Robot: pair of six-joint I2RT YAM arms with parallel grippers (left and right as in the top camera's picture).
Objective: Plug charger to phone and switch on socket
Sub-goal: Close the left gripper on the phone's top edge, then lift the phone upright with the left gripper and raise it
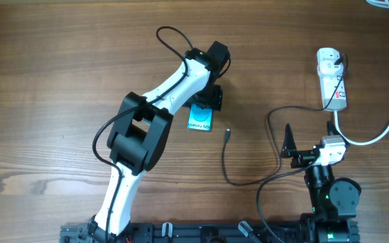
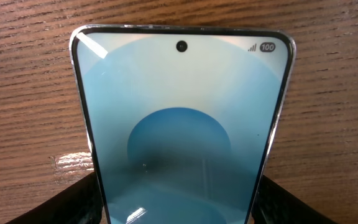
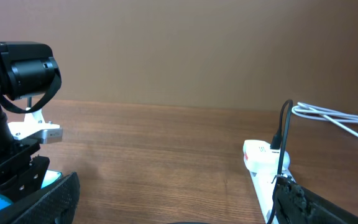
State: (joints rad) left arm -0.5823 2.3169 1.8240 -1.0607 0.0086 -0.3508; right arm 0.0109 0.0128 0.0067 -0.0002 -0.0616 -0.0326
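The socket (image 1: 330,81) is the one thing here that holds another. It is a white strip lying near the far right of the counter (image 1: 59,67), with a red mark at its near end. A black lead stands plugged into its top. A thick white cord (image 1: 383,131) curves away from it and off the far right corner.

The charger (image 1: 225,169) trails as a thin black line across the wood. Its small dark tip (image 1: 227,133) lies bare on the counter near the phone (image 1: 199,121), to its right and apart from it. The phone lies flat, with its cyan screen lit and facing up.

The left end effector (image 1: 206,104) is down over the phone's far end. Its dark fingers (image 2: 55,202) flank the two long edges, close against them. I cannot tell whether they press on the phone.

The right end effector (image 3: 182,208) is raised in front of the socket with its fingers spread wide, pinching nothing.

The counter is brown wood with a strong grain. A plain brown wall (image 3: 197,50) rises behind it.
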